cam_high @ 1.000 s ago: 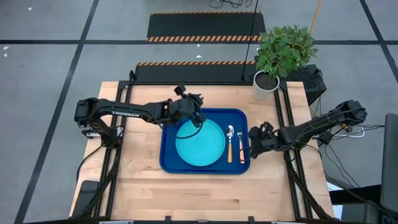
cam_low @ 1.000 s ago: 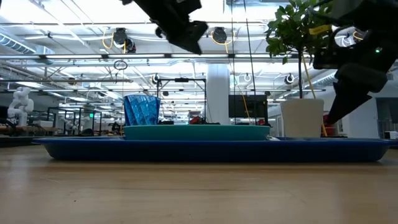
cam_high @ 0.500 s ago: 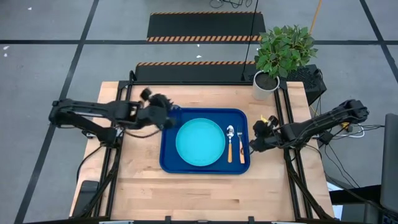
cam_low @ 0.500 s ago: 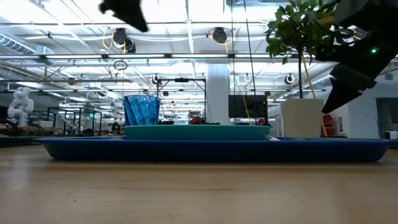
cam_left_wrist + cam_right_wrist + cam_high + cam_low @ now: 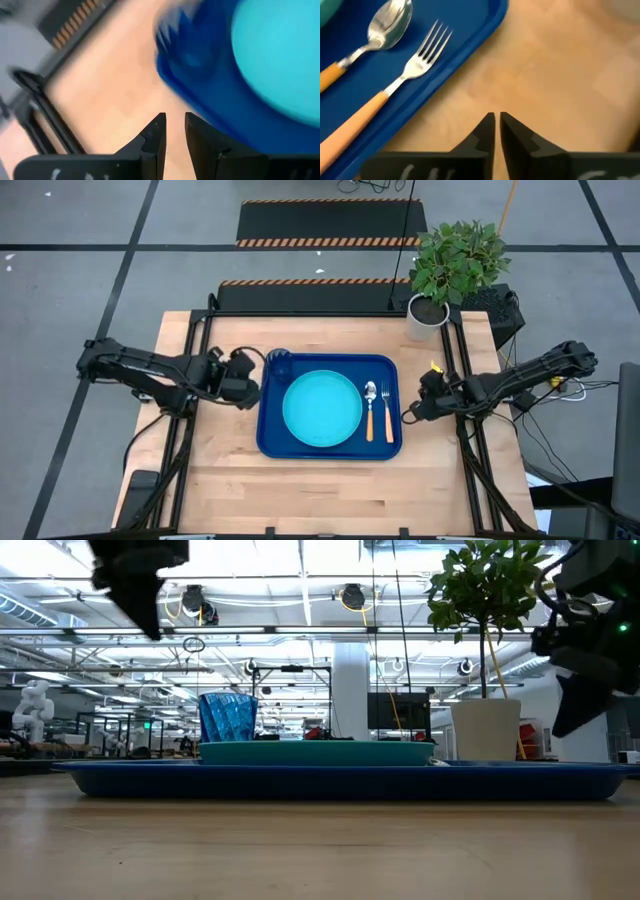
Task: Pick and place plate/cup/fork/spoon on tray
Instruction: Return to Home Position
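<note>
The tray (image 5: 330, 445) sits mid-table with everything on it: the plate (image 5: 322, 409) in its middle, the cup (image 5: 280, 362) upright in its far left corner, the spoon (image 5: 370, 408) and fork (image 5: 387, 410) side by side along its right edge, handles toward the near side. By that layout I judge the job done, with only the pull-back left. My left gripper (image 5: 244, 379) hangs just off the tray's left rim, near the cup, fingers (image 5: 154, 142) a narrow slot apart and holding nothing. My right gripper (image 5: 424, 402) hangs over bare wood (image 5: 560, 75) just right of the tray, fingers nearly together, also empty. The risk now is small: a low or careless swing of my left arm could clip the cup and tip it, and my right could nudge the rim and jolt the cutlery. A second ago my left gripper was over the tray's far side, above the plate; it has since drawn back left across the rim. My right has backed slightly right from the tray's edge, its jaws just beginning to part.
</note>
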Robot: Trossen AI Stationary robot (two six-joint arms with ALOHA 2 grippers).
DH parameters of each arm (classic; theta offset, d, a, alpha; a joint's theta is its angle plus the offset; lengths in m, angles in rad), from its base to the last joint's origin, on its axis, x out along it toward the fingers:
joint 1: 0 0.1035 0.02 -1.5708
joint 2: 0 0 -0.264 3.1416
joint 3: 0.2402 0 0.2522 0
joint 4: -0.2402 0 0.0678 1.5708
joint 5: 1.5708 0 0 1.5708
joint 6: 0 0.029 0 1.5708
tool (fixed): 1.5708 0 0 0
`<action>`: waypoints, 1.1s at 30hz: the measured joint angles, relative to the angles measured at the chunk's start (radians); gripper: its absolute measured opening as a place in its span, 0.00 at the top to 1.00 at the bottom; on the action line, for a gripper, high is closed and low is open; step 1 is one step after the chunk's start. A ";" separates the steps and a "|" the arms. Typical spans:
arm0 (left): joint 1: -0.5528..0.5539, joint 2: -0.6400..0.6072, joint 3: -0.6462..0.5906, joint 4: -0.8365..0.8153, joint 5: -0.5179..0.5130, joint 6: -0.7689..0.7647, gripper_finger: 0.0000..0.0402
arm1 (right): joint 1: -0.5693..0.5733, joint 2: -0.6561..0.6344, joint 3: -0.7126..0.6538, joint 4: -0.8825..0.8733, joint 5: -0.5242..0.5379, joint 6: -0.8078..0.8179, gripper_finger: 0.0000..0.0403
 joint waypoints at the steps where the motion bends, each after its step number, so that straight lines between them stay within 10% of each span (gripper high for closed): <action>1: -0.002 -0.007 -0.017 0.000 0.044 -0.003 0.82 | 0.000 -0.007 -0.014 0.018 -0.024 0.002 0.92; 15: -0.052 -0.160 -0.333 0.025 0.176 -0.295 0.82 | 0.000 -0.043 -0.074 0.061 -0.056 0.090 0.58; 25: -0.052 -0.192 -0.487 0.267 0.289 -0.318 0.82 | 0.000 -0.040 -0.097 0.133 -0.136 0.253 0.57; 33: -0.052 -0.191 -0.546 0.321 0.289 -0.345 0.82 | 0.000 -0.030 -0.283 0.563 -0.231 0.271 0.57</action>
